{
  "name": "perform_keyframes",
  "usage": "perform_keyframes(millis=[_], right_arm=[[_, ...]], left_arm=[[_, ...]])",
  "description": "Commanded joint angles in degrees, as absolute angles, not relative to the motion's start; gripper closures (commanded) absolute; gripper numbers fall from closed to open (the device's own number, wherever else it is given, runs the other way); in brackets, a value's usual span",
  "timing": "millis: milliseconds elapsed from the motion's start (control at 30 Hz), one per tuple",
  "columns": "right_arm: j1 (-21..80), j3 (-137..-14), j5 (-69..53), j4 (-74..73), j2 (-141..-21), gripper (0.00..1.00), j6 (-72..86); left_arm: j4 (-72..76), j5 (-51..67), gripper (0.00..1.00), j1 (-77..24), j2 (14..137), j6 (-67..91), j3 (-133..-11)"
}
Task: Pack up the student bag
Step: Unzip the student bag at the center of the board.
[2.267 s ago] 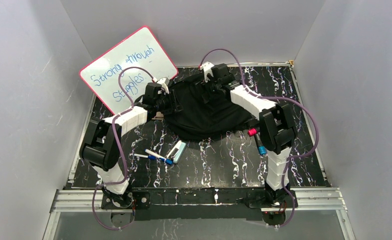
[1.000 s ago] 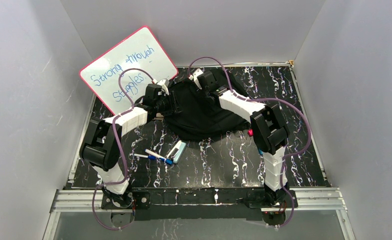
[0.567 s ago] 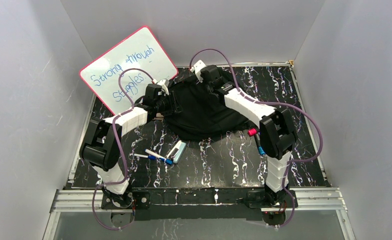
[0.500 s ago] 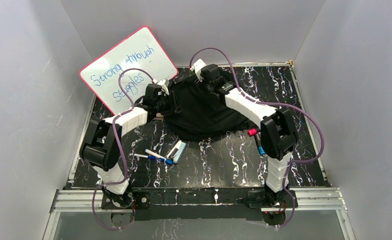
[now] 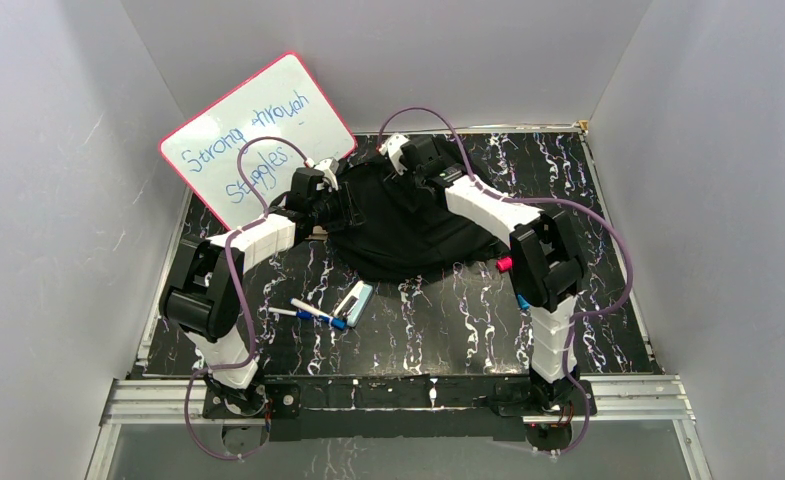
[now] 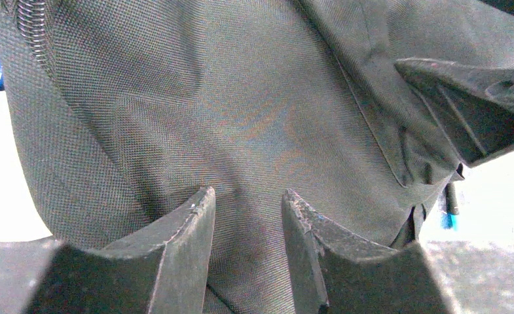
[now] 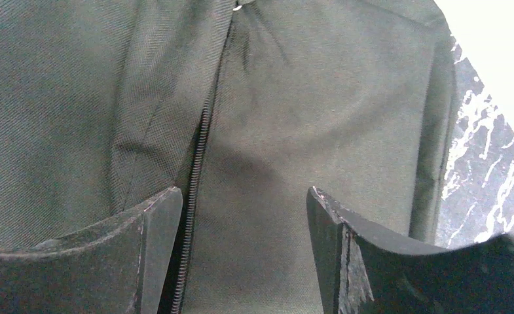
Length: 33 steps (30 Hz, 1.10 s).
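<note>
Marbled table [image 5: 448,325]: left arm [image 5: 258,240] and right arm [image 5: 488,205] bent over student bag [image 5: 393,235].

I count one student bag [image 5: 408,225], one whiteboard [image 5: 258,135], two pens [image 5: 311,309] as far as I can tell, one pale blue flat case [image 5: 354,298], one red-capped piece [image 5: 505,264] and one blue-capped piece [image 5: 521,300]. The grippers are two: the left gripper [image 6: 244,203] and the right gripper [image 7: 241,203].
</note>
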<state>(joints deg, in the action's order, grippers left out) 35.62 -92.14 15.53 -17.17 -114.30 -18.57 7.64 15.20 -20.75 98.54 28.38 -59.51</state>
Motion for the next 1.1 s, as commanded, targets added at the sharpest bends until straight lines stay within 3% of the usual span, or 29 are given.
perform_keyframes(millis=[0,233,700,1067], right_arm=[[35.7,-95.0,10.6,-18.8,-114.3,0.20,-18.6],[35.7,-95.2,6.1,-20.1,-115.0,0.15,-19.4],[35.8,-95.1,10.7,-24.0,-118.1,0.14,-21.2],[35.6,-94.1,25.9,-20.7,-117.3,0.33,-20.4]], left_arm=[[7.6,14.8,0.60,-20.9,96.2,28.1,-60.2],[7.5,15.1,0.60,-20.9,96.6,28.2,-60.6],[7.4,15.8,0.60,-20.9,97.2,28.6,-61.3],[7.4,15.9,0.60,-20.9,97.4,28.7,-61.4]])
